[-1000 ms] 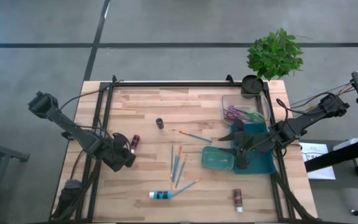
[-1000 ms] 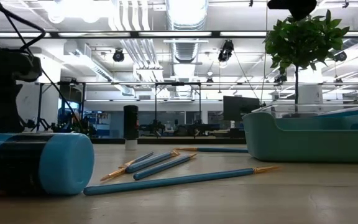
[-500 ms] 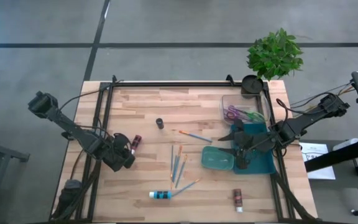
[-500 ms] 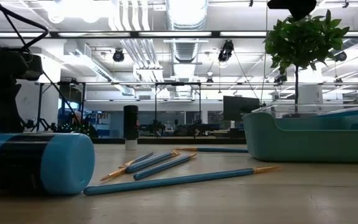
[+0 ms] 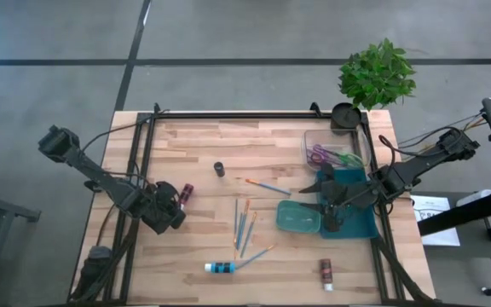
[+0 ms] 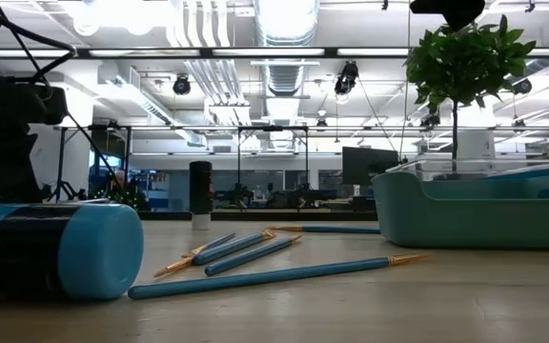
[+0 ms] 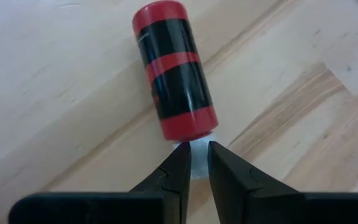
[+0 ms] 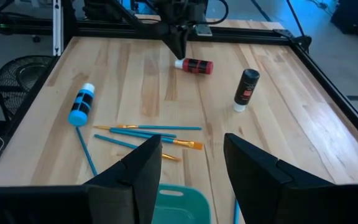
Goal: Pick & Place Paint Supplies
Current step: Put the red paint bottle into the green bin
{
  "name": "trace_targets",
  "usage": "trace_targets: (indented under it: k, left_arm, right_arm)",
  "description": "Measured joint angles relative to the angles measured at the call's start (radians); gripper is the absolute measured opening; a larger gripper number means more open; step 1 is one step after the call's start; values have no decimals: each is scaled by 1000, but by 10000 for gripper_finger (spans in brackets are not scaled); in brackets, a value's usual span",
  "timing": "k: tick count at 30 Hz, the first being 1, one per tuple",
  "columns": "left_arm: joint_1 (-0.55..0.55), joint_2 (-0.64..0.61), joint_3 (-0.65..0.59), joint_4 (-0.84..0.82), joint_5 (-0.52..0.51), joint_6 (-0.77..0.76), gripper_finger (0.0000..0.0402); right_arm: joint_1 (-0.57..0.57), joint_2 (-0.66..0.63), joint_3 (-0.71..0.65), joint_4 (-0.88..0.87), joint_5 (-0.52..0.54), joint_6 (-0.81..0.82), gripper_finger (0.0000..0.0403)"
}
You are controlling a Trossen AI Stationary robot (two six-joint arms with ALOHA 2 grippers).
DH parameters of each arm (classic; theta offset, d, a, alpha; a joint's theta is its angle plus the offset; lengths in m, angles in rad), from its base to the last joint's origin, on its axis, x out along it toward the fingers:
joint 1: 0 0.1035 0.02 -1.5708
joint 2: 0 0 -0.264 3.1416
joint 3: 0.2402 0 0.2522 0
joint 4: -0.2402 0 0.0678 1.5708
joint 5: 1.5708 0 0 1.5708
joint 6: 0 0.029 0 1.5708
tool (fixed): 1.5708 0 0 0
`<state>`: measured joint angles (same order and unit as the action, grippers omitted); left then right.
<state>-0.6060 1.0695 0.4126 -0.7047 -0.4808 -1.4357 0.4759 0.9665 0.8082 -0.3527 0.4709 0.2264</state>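
left gripper [image 7: 194, 155] has crept a little toward the red-and-black paint tube [image 7: 176, 70] since a second ago; nothing else on the table has moved, right arm the same. left jaws narrow, only a slim gap, holding nothing; the tube's white cap end sits right at the fingertips, the tube body straight ahead of the jaws, lying flat on the wood. right gripper [image 8: 191, 158] hangs with jaws moderately apart, empty, over the near rim of the teal palette [image 5: 299, 216], which lies just below and ahead of the jaws. counts: four paint tubes – the red-black one, a blue one [image 5: 221, 268], a black one standing upright [image 5: 218, 169], a brownish one [image 5: 326, 274] near the front edge; about six blue-handled brushes [image 5: 244, 223], four bunched ahead of the right jaws, one apart by the palette, one touching the blue tube. one clear bin [image 5: 329, 153] with purple scissors, one darker teal tray [image 5: 355, 209] under the right arm, one potted plant [image 5: 377, 73] at the far corner. the red-black tube lies near the table's left rail [image 5: 135, 166]; open wood beyond it toward the far edge and the middle.
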Motion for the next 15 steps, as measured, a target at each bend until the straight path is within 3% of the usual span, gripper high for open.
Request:
trace_targets:
  k: [15]
  left_arm:
    - [0, 0, -2, 3, -78, 25, 62]
  right_arm:
    - [0, 0, 0, 0, 0, 2, 171]
